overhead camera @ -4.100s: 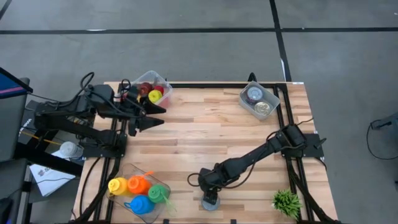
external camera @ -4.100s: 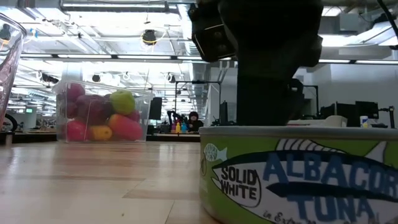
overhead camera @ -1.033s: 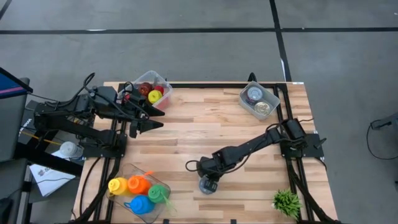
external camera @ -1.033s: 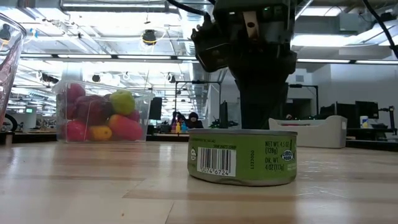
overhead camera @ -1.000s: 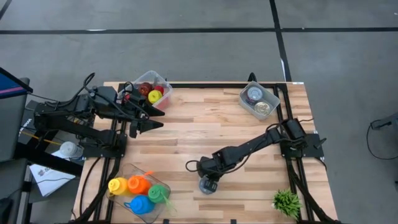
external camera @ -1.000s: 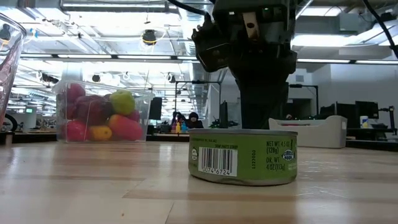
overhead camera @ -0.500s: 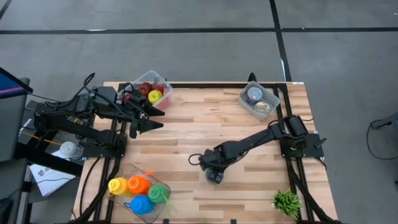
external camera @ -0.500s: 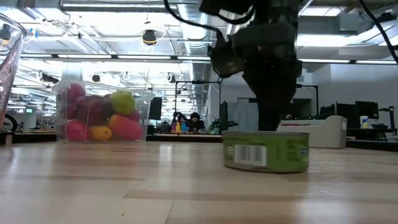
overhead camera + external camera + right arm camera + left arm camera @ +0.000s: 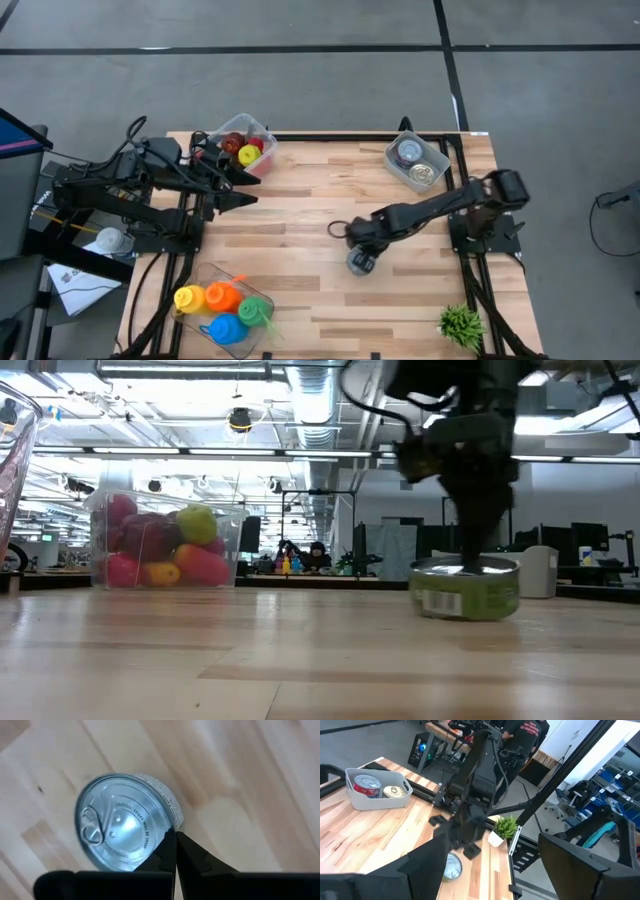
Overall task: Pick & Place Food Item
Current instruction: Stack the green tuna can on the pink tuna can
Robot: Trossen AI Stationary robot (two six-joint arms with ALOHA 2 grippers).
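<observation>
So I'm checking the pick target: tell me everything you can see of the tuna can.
The tuna can is a flat, round metal tin with a shiny silver lid, a pull tab at one side and a green label bearing a barcode. It is being carried just above the wooden table, right of centre, lid unopened. The shut right gripper has its fingertips clamped on the lid's rim; nothing else touches the can.

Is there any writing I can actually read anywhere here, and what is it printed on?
"CAUTION: EDGES WILL BE SHARP" is embossed on the lid of the tuna can.
The green side label and barcode of that can, in the low view, are too small to read.
The red can in the grey bin has no readable print.
</observation>
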